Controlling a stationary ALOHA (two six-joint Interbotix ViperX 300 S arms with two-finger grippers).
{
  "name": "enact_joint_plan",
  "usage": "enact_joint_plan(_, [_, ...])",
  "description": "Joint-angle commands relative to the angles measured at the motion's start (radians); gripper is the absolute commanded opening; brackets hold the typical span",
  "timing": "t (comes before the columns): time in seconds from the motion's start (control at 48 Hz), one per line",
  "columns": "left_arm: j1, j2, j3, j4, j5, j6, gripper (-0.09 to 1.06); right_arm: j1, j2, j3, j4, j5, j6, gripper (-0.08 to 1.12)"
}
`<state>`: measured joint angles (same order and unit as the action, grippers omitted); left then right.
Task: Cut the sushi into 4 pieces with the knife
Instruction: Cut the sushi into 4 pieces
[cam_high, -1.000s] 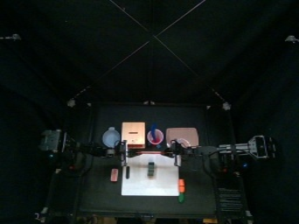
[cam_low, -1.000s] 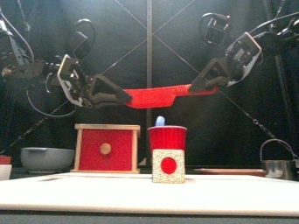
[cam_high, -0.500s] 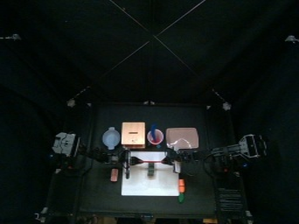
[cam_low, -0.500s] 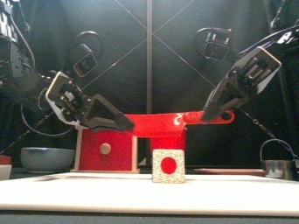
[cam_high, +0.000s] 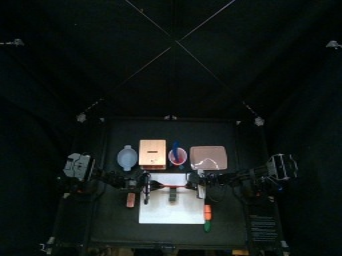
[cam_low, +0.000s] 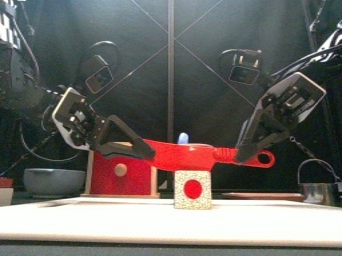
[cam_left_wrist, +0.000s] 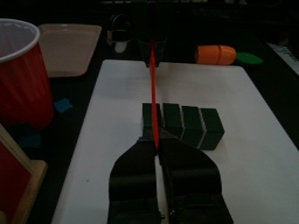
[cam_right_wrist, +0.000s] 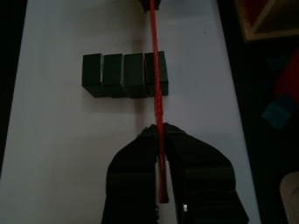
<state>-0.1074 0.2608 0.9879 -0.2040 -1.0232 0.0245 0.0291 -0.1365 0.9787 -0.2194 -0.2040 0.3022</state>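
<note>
Left gripper (cam_left_wrist: 160, 150): you see its jaws clamped on the red knife (cam_low: 187, 155).
Right gripper (cam_right_wrist: 159, 138): jaws clamped on the other end.
Sushi (cam_left_wrist: 184, 123): on the board (cam_left_wrist: 239, 105), under the blade, between both grippers.

Wooden box (cam_low: 115, 176), bowl (cam_low: 54, 181), pink tray (cam_high: 209, 157)

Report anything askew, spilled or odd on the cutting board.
Nothing is spilled or damaged. The sushi roll lies on the white board, its blocks together. One oddity: the red knife, held at its ends by the left gripper and right gripper, hangs over the roll's end block, not its middle.
</note>
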Motion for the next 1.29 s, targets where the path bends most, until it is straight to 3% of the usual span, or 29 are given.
enact_joint_plan(0.021, [0.003,0.018,-0.060,-0.020,0.012,-0.002,0.20,0.000,-0.011,-0.038,0.002,-0.017,0.002,0.08])
enact_joint_plan(0.167, [-0.002,0.029,-0.069,-0.032,0.044,0.000,0.20,0.002,-0.012,-0.048,0.002,-0.011,0.002,0.08])
enact_joint_plan(0.521, [-0.041,-0.054,-0.067,-0.031,0.046,0.006,0.20,0.028,-0.075,-0.060,0.002,0.012,0.000,0.08])
enact_joint_plan(0.812, [-0.034,-0.021,-0.063,-0.060,0.058,0.008,0.20,0.023,-0.048,-0.066,-0.002,0.011,-0.002,0.08])
enact_joint_plan(1.292, [-0.023,-0.080,-0.051,-0.061,0.058,0.072,0.20,0.023,-0.049,-0.066,0.002,0.012,-0.003,0.08])
